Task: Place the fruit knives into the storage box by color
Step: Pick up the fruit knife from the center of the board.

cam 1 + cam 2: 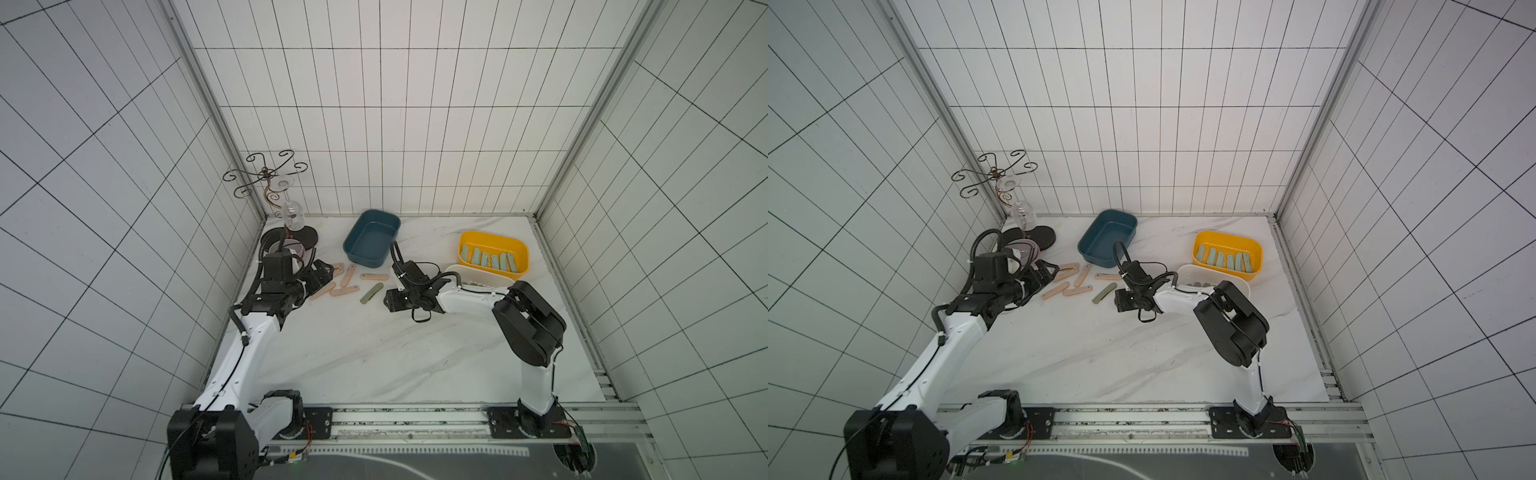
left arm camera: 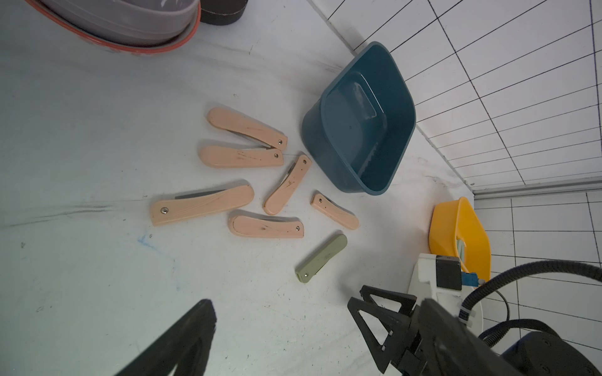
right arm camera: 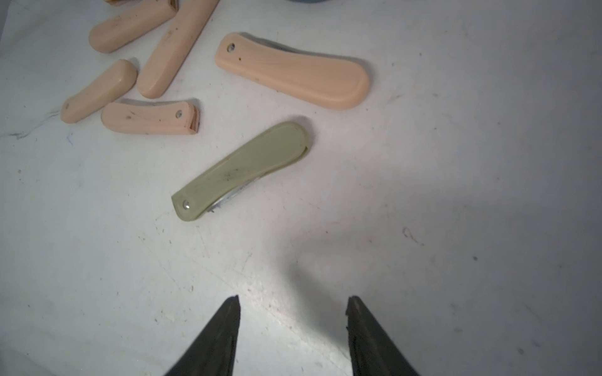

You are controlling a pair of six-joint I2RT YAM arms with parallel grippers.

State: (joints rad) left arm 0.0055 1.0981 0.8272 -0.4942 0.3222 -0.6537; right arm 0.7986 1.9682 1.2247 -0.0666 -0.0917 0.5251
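**Olive knife sits just off the parted right pincer**

The olive-green fruit knife (image 3: 241, 171) lies flat on the white marble bench (image 1: 374, 353), just beside the cluster of six peach-pink knives (image 2: 202, 206). In both top views it sits between the two arms, close to the right pincer (image 3: 293, 302) and farther from the left pincer (image 1: 324, 274), so the right arm is the nearer one. The right pincer hangs low over bare bench with its fingertips parted and nothing between them. The knife is ahead of the tips and off to the robot's left, not yet between them. Its long axis runs on a diagonal, rivet end toward the front left and rounded end toward the back right, with a sliver of blade showing along one edge. The pincer probably has to advance and turn so that it closes across the handle's narrow width. The left pincer is spread wide and empty, hovering by the pink knives. A row of mint knives (image 1: 492, 262) fills the yellow box (image 1: 494, 240), and the teal box (image 1: 365, 258) is empty. The white box (image 1: 1187, 272), partly hidden by the right arm, looks like the olive knife's likely home
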